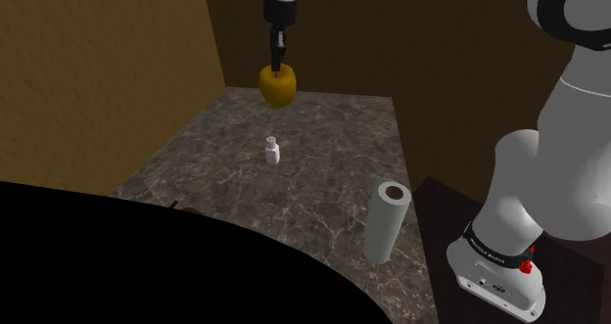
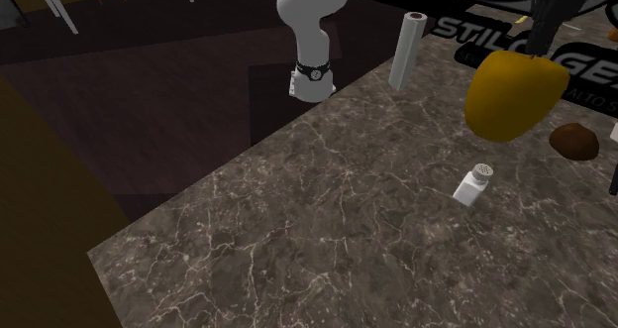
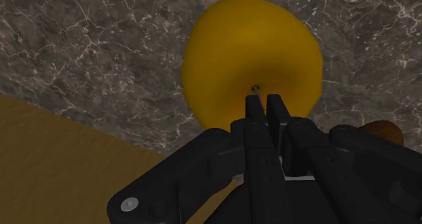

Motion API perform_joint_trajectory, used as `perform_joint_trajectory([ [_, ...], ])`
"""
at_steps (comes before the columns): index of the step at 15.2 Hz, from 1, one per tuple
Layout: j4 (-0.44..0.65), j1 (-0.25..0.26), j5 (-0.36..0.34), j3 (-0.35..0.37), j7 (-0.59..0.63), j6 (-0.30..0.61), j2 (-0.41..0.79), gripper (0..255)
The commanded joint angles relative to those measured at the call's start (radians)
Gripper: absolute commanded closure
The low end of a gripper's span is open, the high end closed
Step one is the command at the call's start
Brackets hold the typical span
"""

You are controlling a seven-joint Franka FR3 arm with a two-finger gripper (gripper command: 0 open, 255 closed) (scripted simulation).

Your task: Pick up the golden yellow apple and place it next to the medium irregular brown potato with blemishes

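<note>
Since the gripper (image 3: 265,102) is pinched nearly shut on the stem end of the yellow apple (image 2: 515,98), the fruit hangs clear above the marble counter (image 2: 327,207). In the second exterior view, the white shaker (image 2: 473,185) is at its 7 o'clock and the brown potato (image 2: 574,141) at its 4 o'clock. I judge it firm, smooth and fairly heavy, so it may swing or slip, and a hold across its middle would be surer.

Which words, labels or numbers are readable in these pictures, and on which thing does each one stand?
"STIL": white letters on the dark sheet in the second exterior view's upper right; the yellow apple hides what follows.
"GE": same sheet, beyond the apple, cut by the picture's edge.
Small white line below "GE": too small to read.
White print on the black band low on the arm: too small to read.
</note>
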Motion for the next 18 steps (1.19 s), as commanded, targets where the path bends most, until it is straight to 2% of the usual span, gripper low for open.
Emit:
perform_joint_trajectory([
  [1, 0.025, 0.02, -0.003, 0.018, 0.041, -0.003, 0.022, 255],
  [8, 0.209, 0.088, -0.004, 0.07, 0.168, -0.059, 0.16, 255],
  [13, 0.416, 0.13, 0.0, 0.099, 0.248, -0.131, 0.302, 255],
  [17, 0.681, 0.154, 0.009, 0.118, 0.304, -0.234, 0.47, 255],
  [18, 0.86, 0.155, 0.017, 0.125, 0.323, -0.308, 0.576, 255],
])
